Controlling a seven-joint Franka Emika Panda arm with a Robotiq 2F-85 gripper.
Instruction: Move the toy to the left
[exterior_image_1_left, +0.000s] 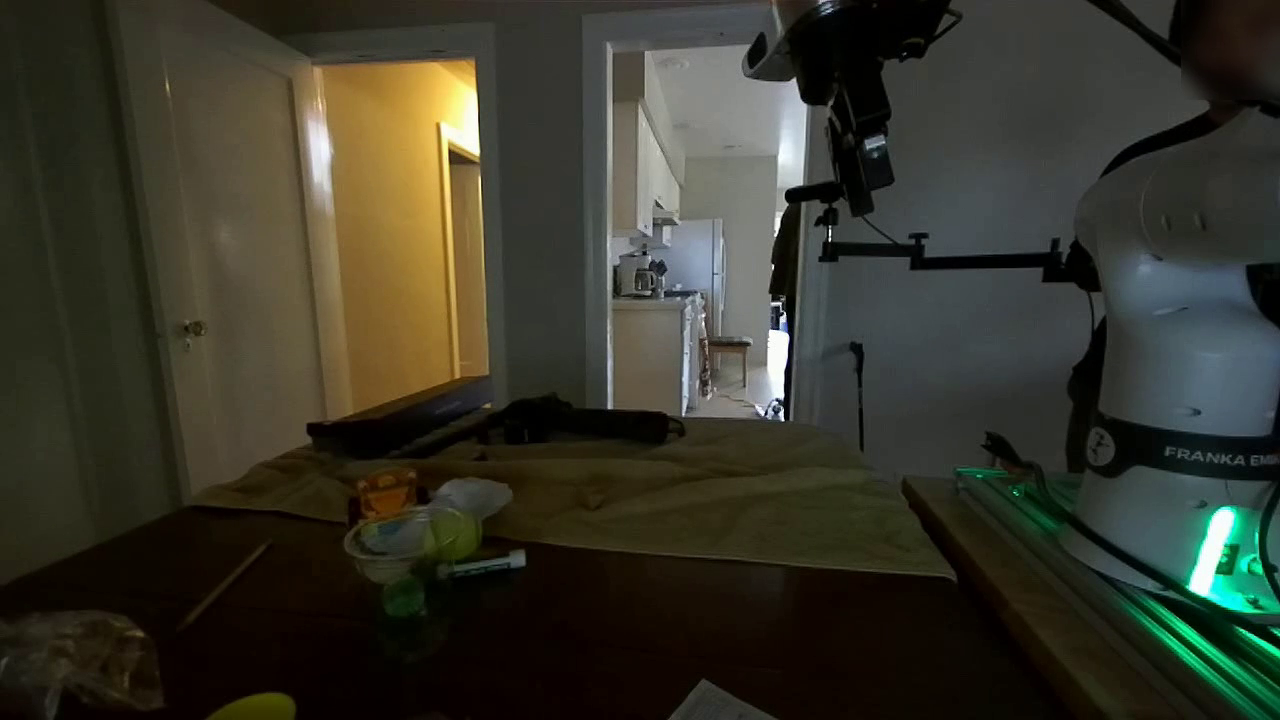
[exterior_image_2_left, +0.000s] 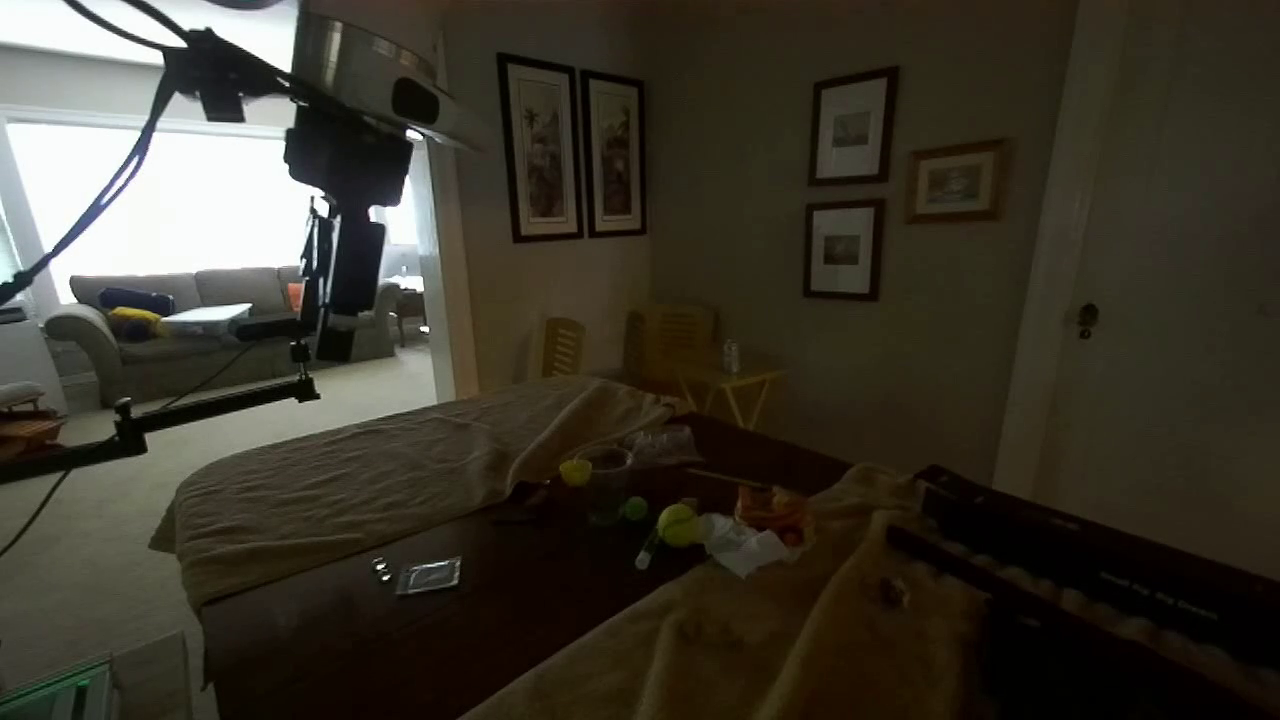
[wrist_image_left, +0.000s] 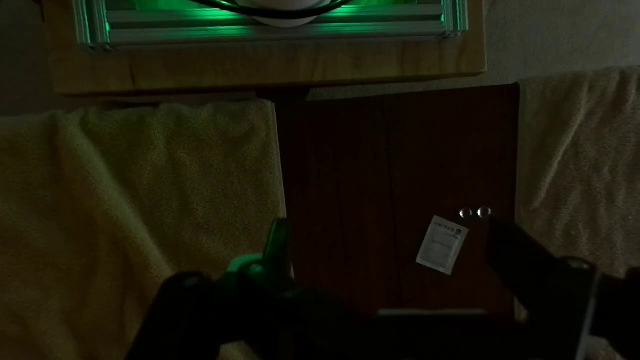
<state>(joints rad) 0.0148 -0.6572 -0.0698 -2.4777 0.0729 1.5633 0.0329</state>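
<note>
An orange object with paler patches (exterior_image_1_left: 387, 492) lies among clutter on the dark table; it shows in both exterior views (exterior_image_2_left: 772, 508). It is dim and small, so I cannot confirm that it is the burger-like toy. It sits beside a crumpled white tissue (exterior_image_2_left: 745, 545) and a yellow-green ball (exterior_image_2_left: 680, 525). My gripper (exterior_image_1_left: 865, 200) hangs high above the table, well away from it, and also shows in the other exterior picture (exterior_image_2_left: 332, 345). In the wrist view my gripper (wrist_image_left: 392, 225) has its fingers wide apart with nothing between them. The orange object is out of the wrist view.
A clear bowl (exterior_image_1_left: 375, 560), a marker (exterior_image_1_left: 490, 563), a small green ball (exterior_image_2_left: 634, 508) and a yellow lump (exterior_image_2_left: 575, 472) lie near the orange object. A white packet (wrist_image_left: 442, 245) and glass beads (wrist_image_left: 475, 212) lie nearer the base. A black bracket arm (exterior_image_1_left: 980, 262) stands beside my gripper.
</note>
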